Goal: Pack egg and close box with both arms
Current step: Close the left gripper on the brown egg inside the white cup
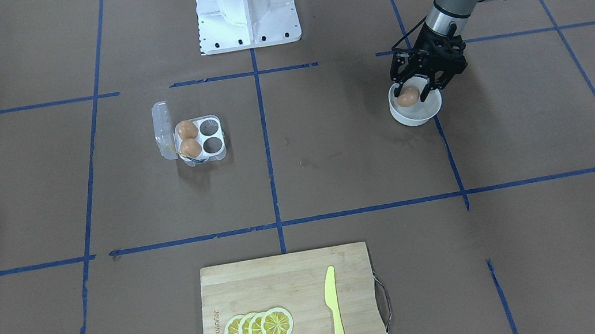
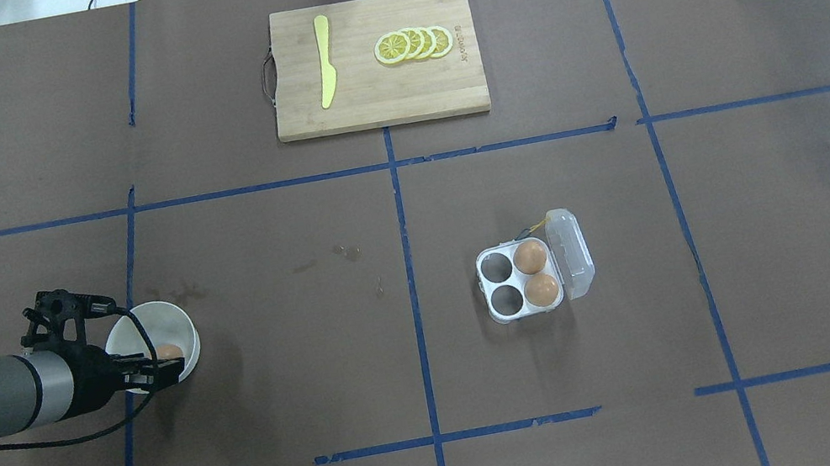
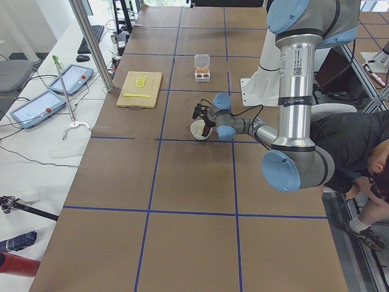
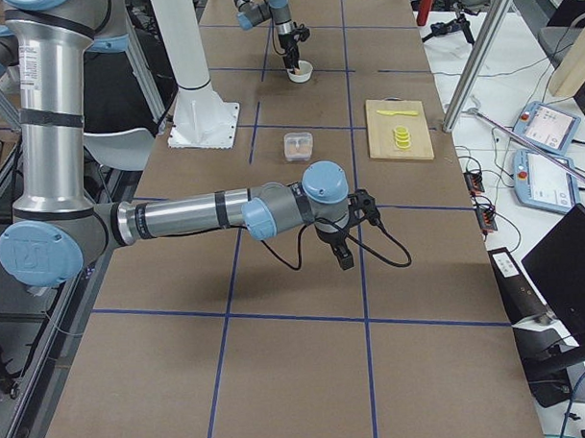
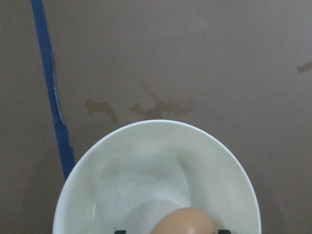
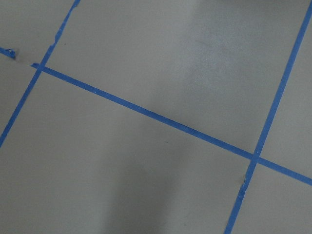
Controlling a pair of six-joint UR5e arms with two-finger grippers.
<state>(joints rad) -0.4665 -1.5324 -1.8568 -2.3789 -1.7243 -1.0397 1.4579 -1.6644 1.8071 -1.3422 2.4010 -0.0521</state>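
The egg sits between the fingers of my left gripper, inside the white bowl. The gripper is closing on it. In the left wrist view the egg shows at the bottom edge in the bowl. The box lies open left of centre, its lid folded back, with two brown eggs in the cells beside the lid and two cells empty. My right gripper shows only in the exterior right view, hovering over bare table. I cannot tell whether it is open or shut.
A wooden cutting board with lemon slices and a yellow knife lies at the operators' edge. The white pedestal stands at the robot's side. A person crouches beside the table.
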